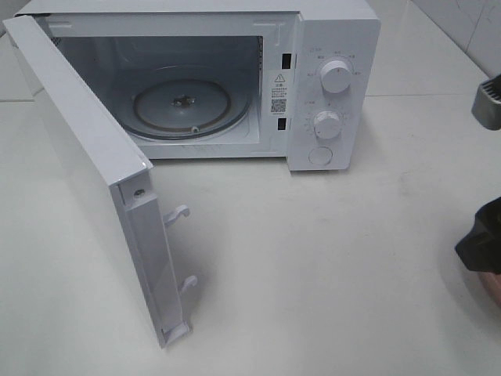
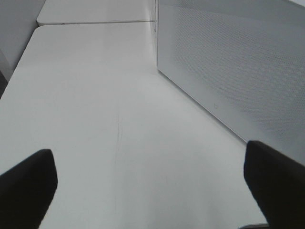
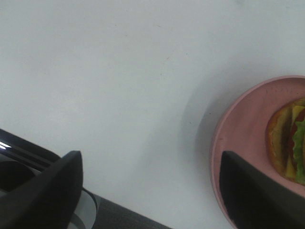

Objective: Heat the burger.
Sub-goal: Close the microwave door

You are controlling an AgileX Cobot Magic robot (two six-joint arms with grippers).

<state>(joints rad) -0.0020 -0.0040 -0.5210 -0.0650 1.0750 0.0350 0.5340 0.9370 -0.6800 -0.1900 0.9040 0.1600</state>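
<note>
half the burger (image 3: pixel 290 143) cut off on its pink plate (image 3: pixel 243 138); both fingers (image 3: pixel 52 191) spread, empty

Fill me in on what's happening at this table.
A two-armed robot is set up to heat a burger. The microwave sits with its door swung wide and its glass turntable bare. The burger lies on a pink plate on the table, beside the right tool, whose jaws are apart and hold nothing. The left tool is open too, near the microwave door.

White table (image 1: pixel 329 258), open microwave (image 1: pixel 329 47) at back, pink plate (image 3: pixel 243 138) at right edge
</note>
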